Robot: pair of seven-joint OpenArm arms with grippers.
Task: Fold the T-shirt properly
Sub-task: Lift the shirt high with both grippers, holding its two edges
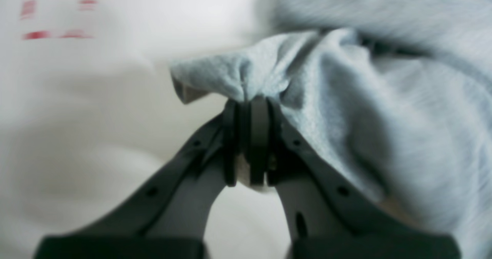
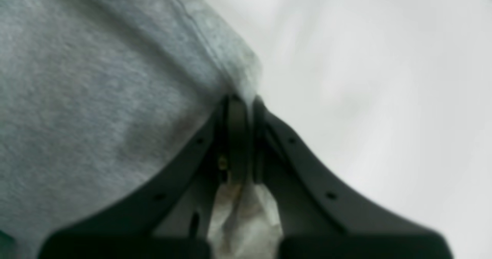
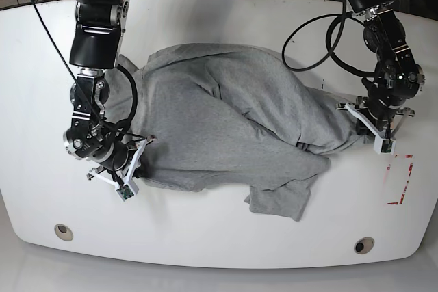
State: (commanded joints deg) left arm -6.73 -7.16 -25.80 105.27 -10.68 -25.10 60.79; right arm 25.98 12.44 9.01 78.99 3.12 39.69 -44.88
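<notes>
The light grey T-shirt [image 3: 226,121] lies crumpled across the middle of the white table [image 3: 205,237], with one sleeve flopped toward the front [image 3: 280,200]. No lettering shows. My left gripper [image 3: 356,120] is at the shirt's right end in the base view. In the left wrist view it [image 1: 250,103] is shut on a bunched corner of the shirt [image 1: 269,67]. My right gripper [image 3: 142,147] is at the shirt's left edge. In the right wrist view it [image 2: 240,101] is shut on a stitched hem of the shirt [image 2: 215,47].
Red tape marks [image 3: 400,182] sit on the table at the front right and also show in the left wrist view [image 1: 57,20]. Two round holes [image 3: 63,232] [image 3: 364,245] lie near the front edge. Black cables [image 3: 321,39] loop at the back right.
</notes>
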